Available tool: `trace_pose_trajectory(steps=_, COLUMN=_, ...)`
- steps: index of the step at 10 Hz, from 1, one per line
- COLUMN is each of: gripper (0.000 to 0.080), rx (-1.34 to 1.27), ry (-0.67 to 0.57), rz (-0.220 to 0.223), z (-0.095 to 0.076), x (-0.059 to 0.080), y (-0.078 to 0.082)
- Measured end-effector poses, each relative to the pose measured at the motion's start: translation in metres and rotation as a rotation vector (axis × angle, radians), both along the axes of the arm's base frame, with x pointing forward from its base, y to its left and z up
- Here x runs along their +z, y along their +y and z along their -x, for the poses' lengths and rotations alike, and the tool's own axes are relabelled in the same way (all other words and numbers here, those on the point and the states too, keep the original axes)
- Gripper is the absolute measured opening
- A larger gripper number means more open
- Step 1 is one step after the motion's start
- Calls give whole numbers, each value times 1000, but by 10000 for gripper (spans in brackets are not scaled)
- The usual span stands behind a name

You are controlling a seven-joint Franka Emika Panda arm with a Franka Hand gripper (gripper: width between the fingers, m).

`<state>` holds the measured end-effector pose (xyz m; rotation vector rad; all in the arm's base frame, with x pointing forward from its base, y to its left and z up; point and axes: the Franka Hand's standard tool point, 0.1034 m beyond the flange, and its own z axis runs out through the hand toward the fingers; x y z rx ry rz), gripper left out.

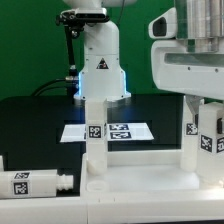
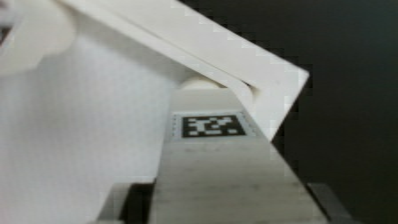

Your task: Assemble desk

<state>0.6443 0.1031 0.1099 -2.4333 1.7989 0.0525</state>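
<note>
My gripper [image 1: 203,108] hangs at the exterior view's right, shut on an upright white desk leg [image 1: 207,140] with tags on its sides. In the wrist view that leg [image 2: 217,150] runs between the dark fingers [image 2: 128,205], which press its two sides, and its tag faces the camera. The leg stands over a corner of the white tabletop panel [image 1: 140,185], seen in the wrist view as a pale tabletop panel [image 2: 89,120] against the dark table. A second leg [image 1: 95,128] stands upright on the panel's far left part. A third leg [image 1: 35,182] lies on its side at the left.
The marker board [image 1: 125,131] lies flat on the black table behind the panel. The arm's white base [image 1: 98,65] rises behind it, with cables to the left. A green wall closes the back.
</note>
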Motion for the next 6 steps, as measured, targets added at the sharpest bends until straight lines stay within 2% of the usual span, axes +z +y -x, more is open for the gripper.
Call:
trace_pose_trajectory(steps=2, gripper=291, rx=-39, ry=2, rz=-5, z=1, x=0, y=0)
trace_pose_trajectory(steps=3, gripper=486, rx=16, ry=-4, rz=-2, z=1, x=0, y=0)
trace_pose_trajectory(steps=4, gripper=486, rx=183, ry=-1, rz=21, z=3, x=1, y=3)
trace_pose_trajectory(steps=5, gripper=611, rx=359, ry=-24, rz=28, z=1, x=4, y=8)
trace_pose_trajectory(steps=6, gripper=611, rx=536, ry=-36, rz=34, z=1, x=5, y=11)
